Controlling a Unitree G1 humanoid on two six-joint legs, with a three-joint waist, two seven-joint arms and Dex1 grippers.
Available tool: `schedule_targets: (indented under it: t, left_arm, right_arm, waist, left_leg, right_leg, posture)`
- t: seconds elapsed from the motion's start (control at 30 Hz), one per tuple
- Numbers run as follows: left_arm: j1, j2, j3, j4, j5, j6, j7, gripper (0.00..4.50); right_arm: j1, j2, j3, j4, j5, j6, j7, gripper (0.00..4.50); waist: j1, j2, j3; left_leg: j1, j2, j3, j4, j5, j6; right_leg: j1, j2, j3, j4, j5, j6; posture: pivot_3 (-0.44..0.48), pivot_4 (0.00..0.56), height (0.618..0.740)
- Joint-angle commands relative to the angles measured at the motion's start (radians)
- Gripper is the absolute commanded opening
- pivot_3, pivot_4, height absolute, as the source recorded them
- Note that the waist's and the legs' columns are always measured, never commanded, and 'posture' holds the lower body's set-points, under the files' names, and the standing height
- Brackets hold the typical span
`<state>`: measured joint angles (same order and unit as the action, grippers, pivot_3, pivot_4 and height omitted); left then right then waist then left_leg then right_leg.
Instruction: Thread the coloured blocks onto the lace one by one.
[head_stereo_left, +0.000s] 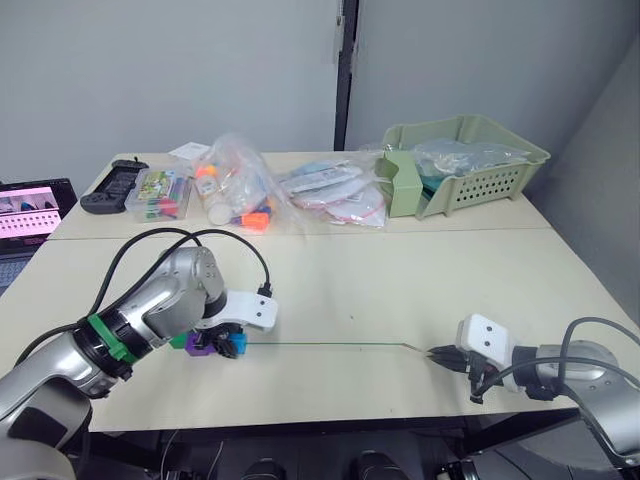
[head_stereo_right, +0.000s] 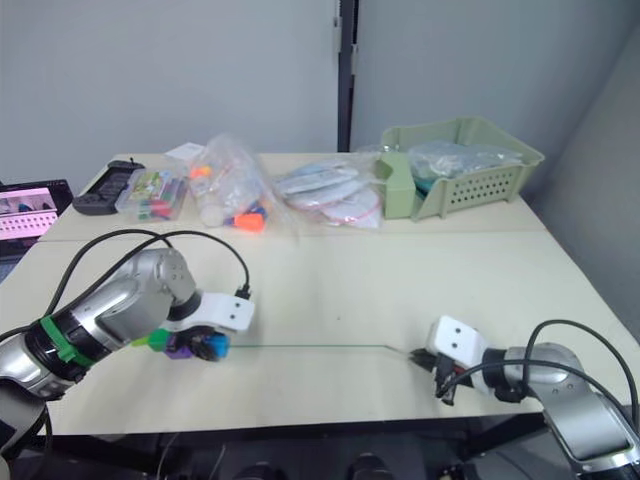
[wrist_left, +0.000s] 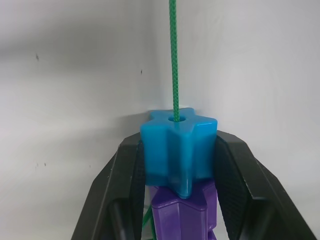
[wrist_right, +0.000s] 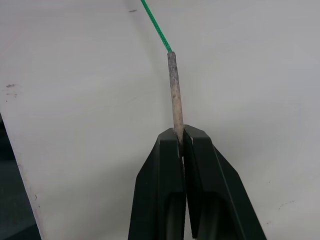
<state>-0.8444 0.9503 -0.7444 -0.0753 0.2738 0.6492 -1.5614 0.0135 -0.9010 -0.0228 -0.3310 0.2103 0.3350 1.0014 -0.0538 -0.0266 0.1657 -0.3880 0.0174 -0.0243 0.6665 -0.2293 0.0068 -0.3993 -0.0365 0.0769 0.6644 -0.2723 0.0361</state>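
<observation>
The thin green woven lace (head_stereo_left: 330, 344) lies taut across the pale table (head_stereo_left: 400, 280), its limp cord best held by the stiff pale tip (wrist_right: 174, 95), which the right gripper (wrist_right: 182, 137) pinches closed. At the lace's far end, the left gripper (wrist_left: 177, 165) clamps a light, slick blue plastic star-edged block (wrist_left: 177, 147) already threaded, a purple block (wrist_left: 182, 212) touching behind it.

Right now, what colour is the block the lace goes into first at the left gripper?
Blue, clearest in the left wrist view.

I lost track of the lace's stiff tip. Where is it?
The pale tip is pinched in the right gripper, low over the table near its front edge, on the robot's right.
</observation>
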Motion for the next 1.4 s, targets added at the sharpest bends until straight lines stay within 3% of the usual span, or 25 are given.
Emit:
schedule_targets:
  t: [0.03, 0.67, 1.4]
  left_arm:
    - [0.063, 0.087, -0.005, 0.053, 0.087, 0.006, 0.006, 1.38]
    - [0.188, 0.178, 0.116, -0.007, 0.089, 0.011, 0.012, 1.38]
    - [0.231, 0.193, 0.159, -0.028, 0.096, 0.021, 0.023, 1.38]
  right_arm:
    - [-0.001, -0.034, -0.036, 0.005, -0.013, -0.003, -0.001, 0.00]
    - [-0.028, -0.107, -0.046, 0.084, -0.058, -0.028, -0.039, 0.00]
    - [0.058, -0.138, -0.142, 0.071, -0.063, -0.013, -0.095, 0.00]
  waist:
    - [-0.002, 0.001, 0.000]
    - [-0.015, 0.001, 0.000]
    - [-0.014, 0.000, 0.000]
  left_leg:
    - [0.000, 0.000, 0.000, 0.000, 0.000, 0.000]
    - [0.000, 0.000, 0.003, -0.006, 0.000, 0.000]
    - [0.000, 0.000, 0.006, -0.006, 0.000, 0.000]
  right_leg:
    - [0.000, 0.000, 0.000, 0.000, 0.000, 0.000]
    - [-0.004, 0.001, 0.005, 0.000, -0.001, -0.001]
    - [-0.005, 0.001, 0.007, -0.001, -0.001, -0.001]
  posture:
    - [0.000, 0.150, 0.740]
    - [0.000, 0.150, 0.740]
    - [0.000, 0.150, 0.740]
